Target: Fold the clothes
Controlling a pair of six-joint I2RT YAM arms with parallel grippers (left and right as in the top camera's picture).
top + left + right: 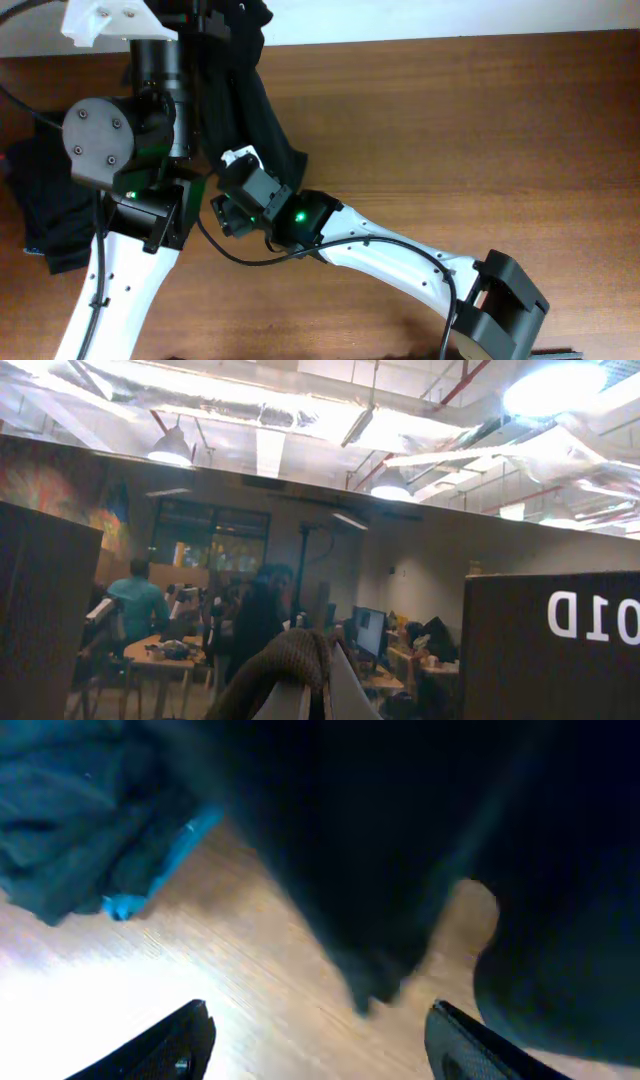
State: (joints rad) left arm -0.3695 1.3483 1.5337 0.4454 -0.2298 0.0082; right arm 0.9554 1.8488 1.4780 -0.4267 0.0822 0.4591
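One of the clothes, a black garment (245, 100), hangs from my raised left gripper (318, 675), which is shut on a bunched fold of its fabric (296, 654). Its lower end hangs free above the wooden table (450, 130). My right gripper (320, 1030) is open and low over the table just in front of the hanging garment (380, 850), with nothing between its fingers (185, 1035). The rest of the clothes lie as a dark stack (50, 200) at the left edge, with a teal-blue edge (165, 860) showing.
My left arm (150, 80) stands tall near the overhead camera and hides the table's left-centre. The right arm (400, 255) stretches in from the lower right. Bare wood shows across the right half of the table.
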